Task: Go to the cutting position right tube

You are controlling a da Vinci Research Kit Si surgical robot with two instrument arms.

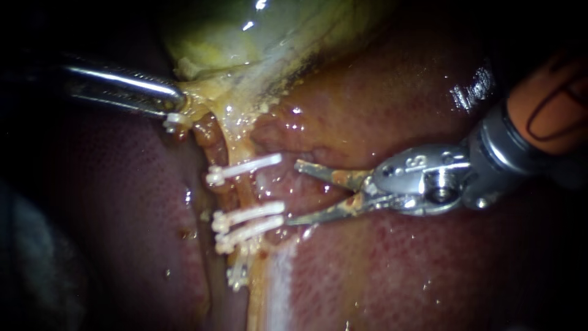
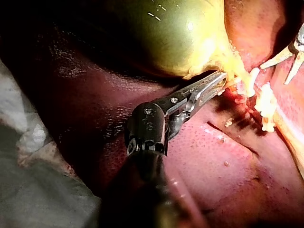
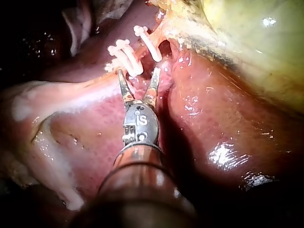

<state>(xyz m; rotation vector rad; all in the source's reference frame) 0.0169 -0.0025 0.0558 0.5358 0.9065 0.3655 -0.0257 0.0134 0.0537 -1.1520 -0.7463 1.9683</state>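
White clips mark the spot. One clip [image 1: 245, 167] sits higher on the tube [image 1: 240, 191] and a close pair of clips [image 1: 254, 213] lower down, with a bare stretch of tube between them. The tube runs from the yellow neck of the gallbladder [image 1: 245, 37] down across the liver [image 1: 398, 270], near the middle of the exposed surface. From where I stand I can't be sure which of the task's two tubes it is, but it is the one the right instrument faces.

The left instrument [image 1: 174, 109] reaches in to the gallbladder's neck. Its jaws are pressed together on the yellow tissue there, apparently holding it taut. The right instrument [image 1: 293, 192] lies over the liver just beside the tube, its two thin, stained blades spread apart with nothing between them. One tip is near the upper clip and the other near the pair, and both stop short of the tube.

I'd judge the approach nearly done, though the cutting position isn't yet reached. The next move calls for a short advance along the line of the shaft, so the tube sits between the blades, centred in the bare stretch. It should do this without knocking a clip or digging a blade into the liver beneath.
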